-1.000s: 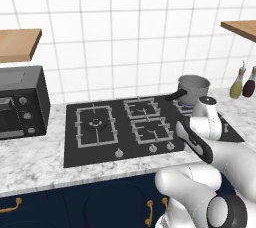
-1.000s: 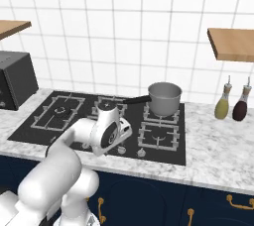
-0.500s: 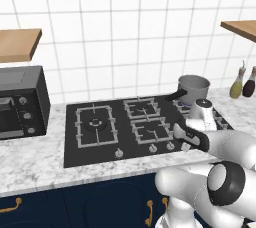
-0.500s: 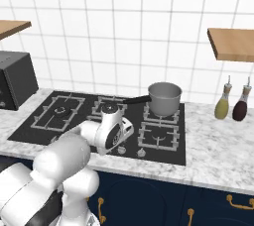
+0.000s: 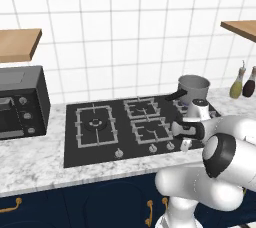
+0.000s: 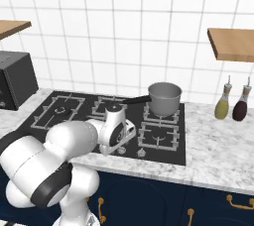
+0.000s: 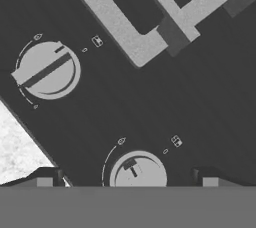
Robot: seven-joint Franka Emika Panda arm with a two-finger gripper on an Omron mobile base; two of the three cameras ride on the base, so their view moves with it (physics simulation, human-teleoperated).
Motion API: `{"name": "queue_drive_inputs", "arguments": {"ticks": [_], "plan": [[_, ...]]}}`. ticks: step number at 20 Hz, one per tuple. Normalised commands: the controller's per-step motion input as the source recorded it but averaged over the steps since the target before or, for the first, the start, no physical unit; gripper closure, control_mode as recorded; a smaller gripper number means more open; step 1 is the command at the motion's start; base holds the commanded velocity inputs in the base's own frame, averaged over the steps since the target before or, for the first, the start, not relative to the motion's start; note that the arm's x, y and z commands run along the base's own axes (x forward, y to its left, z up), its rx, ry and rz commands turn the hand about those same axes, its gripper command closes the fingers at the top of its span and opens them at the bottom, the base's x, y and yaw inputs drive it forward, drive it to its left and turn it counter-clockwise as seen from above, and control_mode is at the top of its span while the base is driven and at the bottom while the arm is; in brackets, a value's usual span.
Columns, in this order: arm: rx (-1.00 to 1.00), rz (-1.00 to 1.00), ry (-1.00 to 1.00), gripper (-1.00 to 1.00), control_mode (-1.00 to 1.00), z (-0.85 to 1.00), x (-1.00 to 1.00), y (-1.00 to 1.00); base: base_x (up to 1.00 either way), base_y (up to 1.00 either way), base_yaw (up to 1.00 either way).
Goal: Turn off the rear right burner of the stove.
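So the arm's shifted slightly inward and dropped lower across the front edge of the stove (image 5: 125,122), elbow bulking up way bigger in the base views. The pincer (image 7: 131,178) is now down at the knob row (image 5: 150,148), fingertips spread either side of one silver knob (image 7: 138,171).

Black glass stove (image 5: 107,144), steel pot over its small rear right burner (image 6: 161,114).
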Motion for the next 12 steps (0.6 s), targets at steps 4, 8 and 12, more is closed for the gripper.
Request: {"name": "queue_drive_inputs", "arguments": {"ticks": [4, 8, 12], "plan": [[0.00, 0.00, 0.05, -1.00, -1.00, -0.07, 0.02, -0.06, 0.00, 0.00, 0.00], [0.00, 0.00, 0.00, -1.00, -1.00, -0.03, 0.19, 0.00, 0.00, 0.00, 0.00], [0.00, 0.00, 0.00, -1.00, -1.00, -0.01, 0.07, 0.00, 0.00, 0.00, 0.00]]}}
